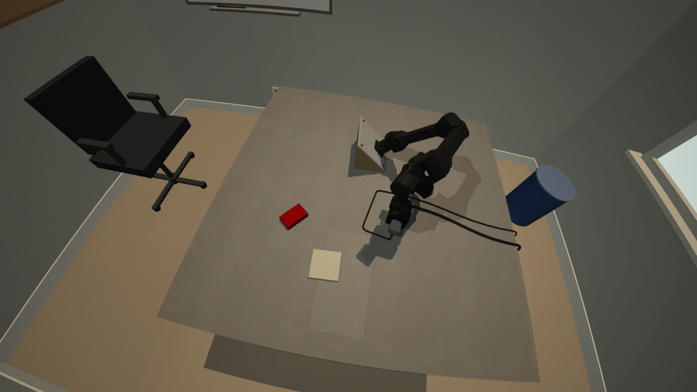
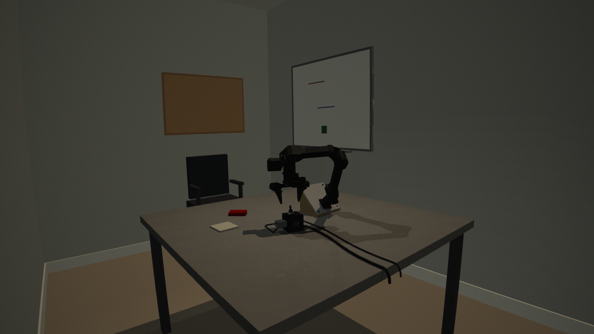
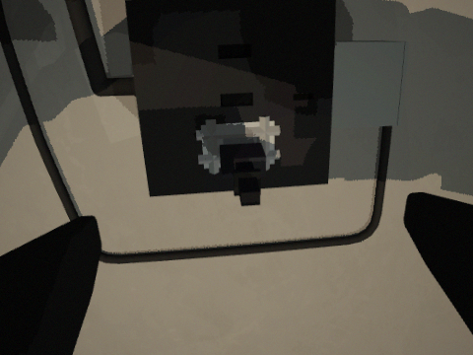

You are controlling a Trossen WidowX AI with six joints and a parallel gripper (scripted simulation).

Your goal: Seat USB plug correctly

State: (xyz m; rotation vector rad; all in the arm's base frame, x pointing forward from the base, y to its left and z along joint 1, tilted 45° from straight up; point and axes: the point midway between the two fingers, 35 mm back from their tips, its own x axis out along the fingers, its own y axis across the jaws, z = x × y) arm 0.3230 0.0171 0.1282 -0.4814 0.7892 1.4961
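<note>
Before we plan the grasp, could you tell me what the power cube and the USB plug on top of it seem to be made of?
Power cube: seemingly matte black plastic, with flat dull faces and no glints. USB plug: dark body, probably plastic, ringed by a pale grey patch that may be metal; too blurred to tell.

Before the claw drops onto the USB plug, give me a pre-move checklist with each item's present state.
1. Claw open and empty: ok.
2. Claw above the power cube, apart from it: ok.
3. Plug centred between the fingers: ok sideways; it sits high in the wrist view.
4. Plug sticking up from the top socket, not fully seated: ok, as expected.
5. Cable out of the descent path: ok.
6. Plug's orientation: cannot tell.
</note>
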